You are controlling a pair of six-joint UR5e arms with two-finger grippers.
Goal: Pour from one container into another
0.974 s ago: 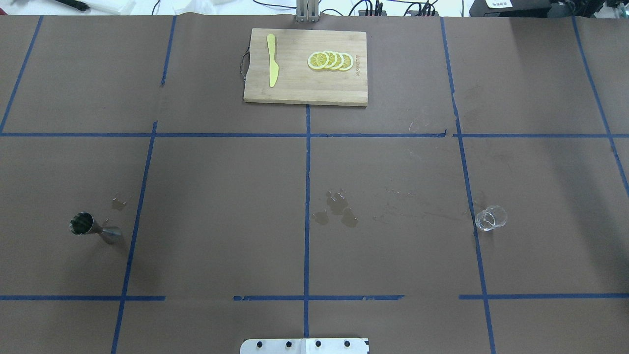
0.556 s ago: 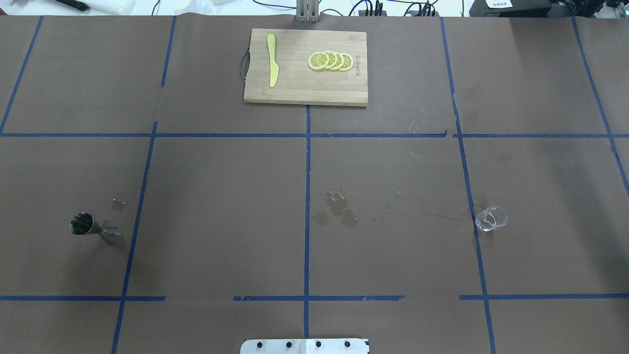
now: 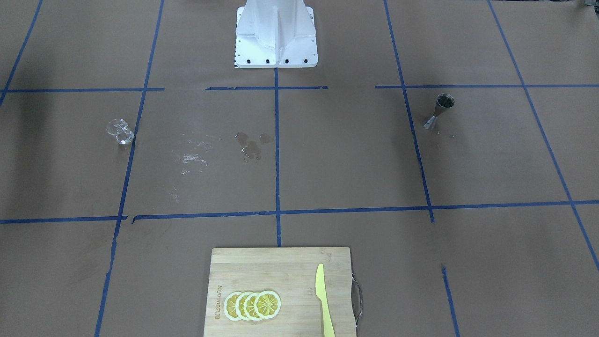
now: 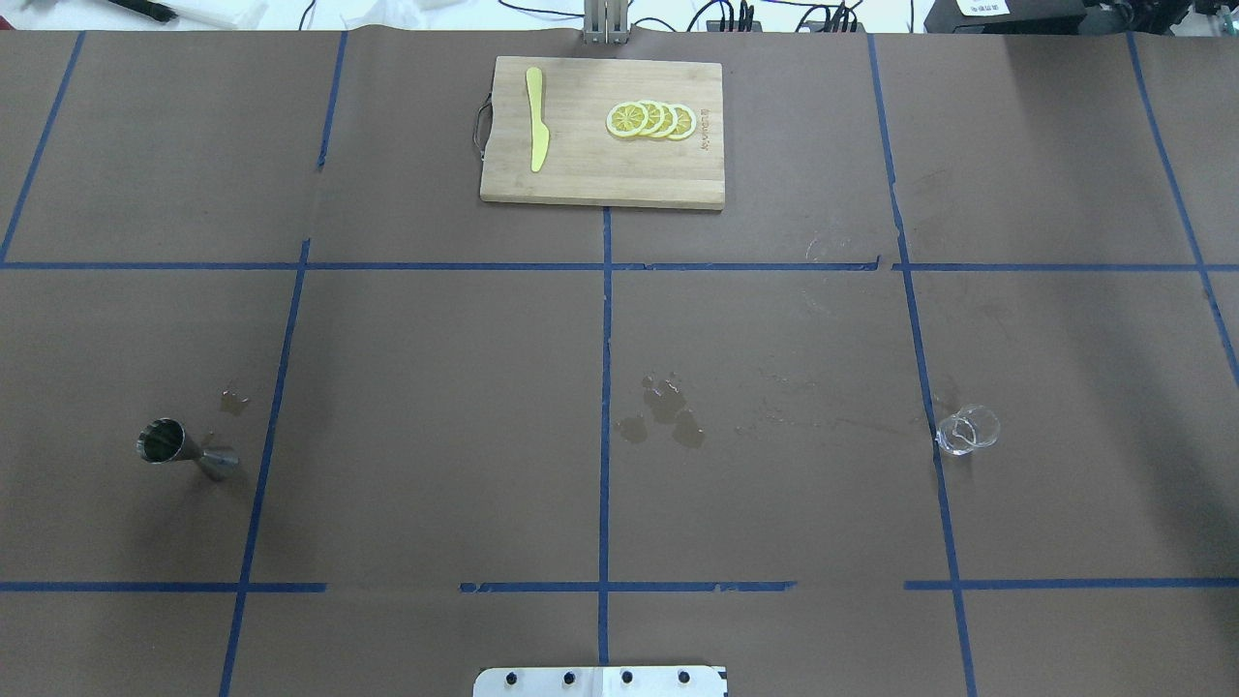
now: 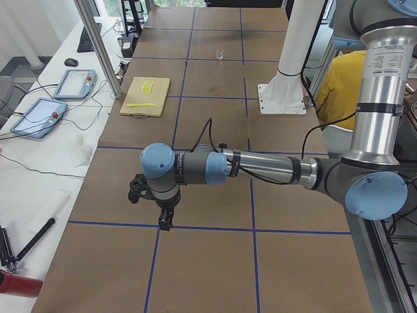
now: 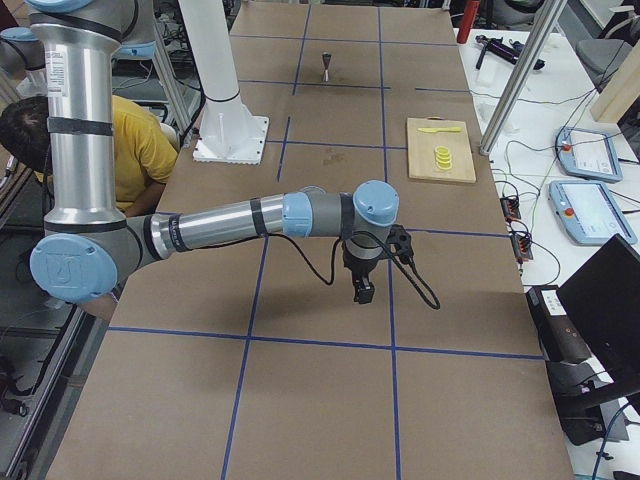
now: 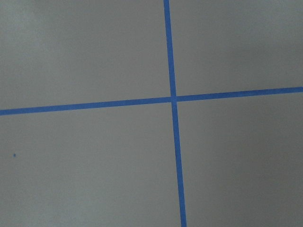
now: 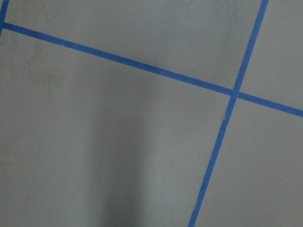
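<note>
Two items stood well apart on bench (image 4: pixel 436 387): glass (image 4: pixel 966 430), jigger (image 4: pixel 184 453). Above it hung left gripper (image 5: pixel 165 220) and right gripper (image 6: pixel 362 291); opening couldn't be told.

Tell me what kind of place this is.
Most likely a robotics lab workcell, not a kitchen: a table papered brown with a blue tape grid, an industrial robot arm reaching over it, and teach pendants on the side bench.

Worktop (image 4: pixel 436 387) was brown, crossed by a grid of blue tape lines (image 4: pixel 605 387). Jigger (image 4: pixel 184 450) was shiny steel-grey; glass cup (image 4: pixel 966 430) clear. Cutting board (image 4: pixel 590 165) was pale wood; lemon slices (image 4: pixel 650 120) yellow; knife (image 4: pixel 536 118) yellow-green.
</note>
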